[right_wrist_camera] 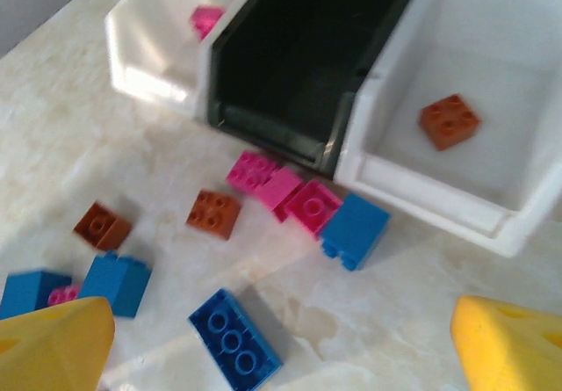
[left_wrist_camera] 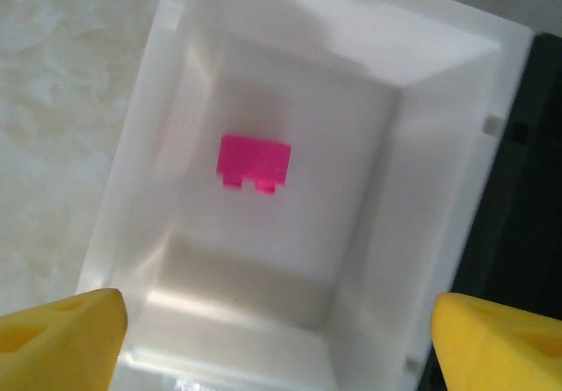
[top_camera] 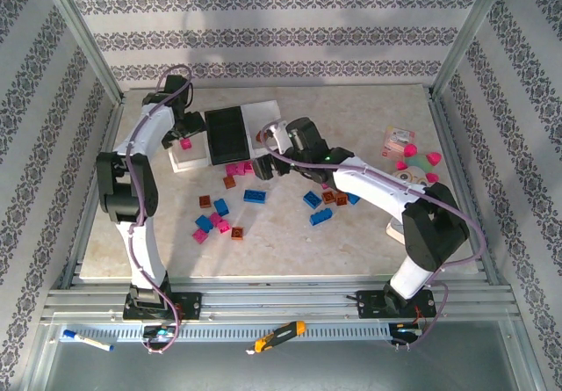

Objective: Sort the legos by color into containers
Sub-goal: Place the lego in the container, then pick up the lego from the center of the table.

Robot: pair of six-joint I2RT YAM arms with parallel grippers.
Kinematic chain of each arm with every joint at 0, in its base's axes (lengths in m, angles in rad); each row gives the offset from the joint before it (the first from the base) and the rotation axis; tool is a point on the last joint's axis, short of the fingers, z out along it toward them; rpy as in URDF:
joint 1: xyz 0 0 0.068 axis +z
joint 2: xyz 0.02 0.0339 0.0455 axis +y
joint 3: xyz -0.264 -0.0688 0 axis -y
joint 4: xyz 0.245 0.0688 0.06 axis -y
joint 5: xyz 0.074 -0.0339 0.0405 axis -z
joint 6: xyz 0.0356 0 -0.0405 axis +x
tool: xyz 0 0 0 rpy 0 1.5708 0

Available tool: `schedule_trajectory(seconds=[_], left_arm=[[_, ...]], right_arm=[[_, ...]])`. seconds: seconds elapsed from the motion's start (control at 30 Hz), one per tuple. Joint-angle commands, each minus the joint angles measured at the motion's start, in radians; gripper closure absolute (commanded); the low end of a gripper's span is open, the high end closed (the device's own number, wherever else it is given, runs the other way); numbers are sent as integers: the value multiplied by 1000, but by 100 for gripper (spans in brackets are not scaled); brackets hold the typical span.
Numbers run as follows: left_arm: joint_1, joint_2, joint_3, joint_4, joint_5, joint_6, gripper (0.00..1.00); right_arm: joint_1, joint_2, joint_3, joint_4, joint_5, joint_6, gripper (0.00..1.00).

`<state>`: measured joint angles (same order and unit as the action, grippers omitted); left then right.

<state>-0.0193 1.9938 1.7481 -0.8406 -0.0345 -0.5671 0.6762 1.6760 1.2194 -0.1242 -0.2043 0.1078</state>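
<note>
The left fingers (left_wrist_camera: 61, 343) stand wide apart with nothing between them, directly above the left white tray (left_wrist_camera: 140, 189). One pink brick (left_wrist_camera: 255, 164) lies on that tray's floor, clear of the walls. In the top view the three trays form a row at 11 o'clock from the centre of the tabletop (top_camera: 290, 250). The black tray (top_camera: 226, 134) adjoins the left white tray at its 3 o'clock side, and the right white tray (right_wrist_camera: 457, 189) follows at 3 o'clock of the black tray and holds one brown brick (right_wrist_camera: 448, 120). The right fingers (right_wrist_camera: 53, 343) are spread fully and grip nothing; they hang over the tabletop at 6 o'clock of the tray row. Below them, a cluster of pink bricks (right_wrist_camera: 281, 193) and a blue brick (right_wrist_camera: 354, 228) lie just beside the trays' near walls. Further loose bricks rest on the tabletop: a mixed group (top_camera: 215, 220) at 8 o'clock of centre, and a blue-and-brown group (top_camera: 329, 202) at 4 o'clock.
</note>
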Motion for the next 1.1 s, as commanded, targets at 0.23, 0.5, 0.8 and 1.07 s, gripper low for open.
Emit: schedule_trajectory(seconds=[0.23,0.5,0.8,1.07], left_arm=[[2,-380,-327,-46,123,7,1],[2,-570,-563,-21,134,-78,1],[-1,-618,-660,14,140,-147,1],[-1,-610,-662,34,153,-166,1]], right_arm=[[95,168,112,-184,-64,-328,3],[102,311,215,-270,-43,-428,9],[103,431,307,-339,-33,-447,24],[101,459,310,-348,-24,-432,50]])
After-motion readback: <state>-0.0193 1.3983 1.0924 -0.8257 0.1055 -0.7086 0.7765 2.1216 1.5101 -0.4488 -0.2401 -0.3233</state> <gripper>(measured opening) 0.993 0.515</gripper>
